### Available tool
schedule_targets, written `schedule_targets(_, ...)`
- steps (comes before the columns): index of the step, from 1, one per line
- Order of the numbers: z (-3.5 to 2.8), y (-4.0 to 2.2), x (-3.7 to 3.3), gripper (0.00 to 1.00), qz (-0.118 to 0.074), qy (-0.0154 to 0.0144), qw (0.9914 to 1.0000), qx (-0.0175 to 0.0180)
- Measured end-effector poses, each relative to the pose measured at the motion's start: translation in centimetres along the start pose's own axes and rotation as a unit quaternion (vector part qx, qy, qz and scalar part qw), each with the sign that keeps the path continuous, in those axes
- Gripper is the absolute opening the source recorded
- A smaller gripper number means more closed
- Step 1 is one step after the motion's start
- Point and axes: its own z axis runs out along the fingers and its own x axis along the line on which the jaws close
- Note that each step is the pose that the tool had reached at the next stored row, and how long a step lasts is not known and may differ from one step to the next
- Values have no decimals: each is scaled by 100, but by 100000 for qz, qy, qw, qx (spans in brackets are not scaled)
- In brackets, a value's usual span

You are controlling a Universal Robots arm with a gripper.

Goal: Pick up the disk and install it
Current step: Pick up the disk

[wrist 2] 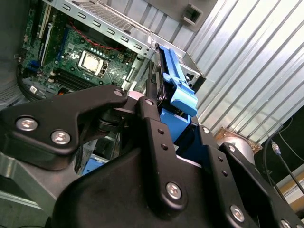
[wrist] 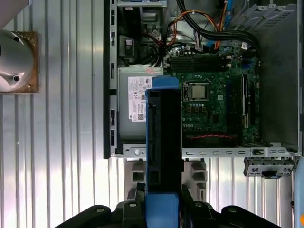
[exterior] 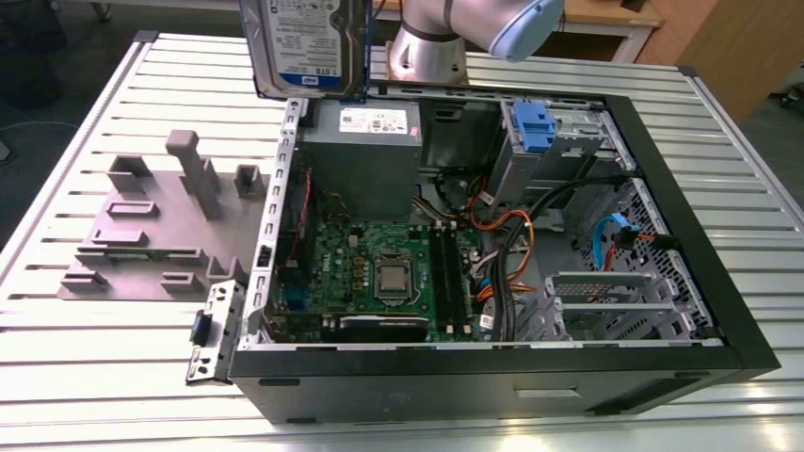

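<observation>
Pincer is clamped tight on the disk, carrying it upright on edge, probably so it clears the walls. Directly beneath the pincer sits the open computer case, motherboard exposed, resting on the desk.
</observation>
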Motion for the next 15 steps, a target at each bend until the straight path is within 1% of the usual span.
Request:
schedule_targets(6,9,7,-220,36,1,5,100000,-6)
schedule_targets(9,16,23,-301,36,-3,3,100000,-3)
schedule_targets(11,21,58,-330,36,0,7,100000,-8)
schedule_targets(12,23,85,-340,36,2,5,100000,-5)
schedule_targets(15,27,197,-359,36,-4,-2,100000,1)
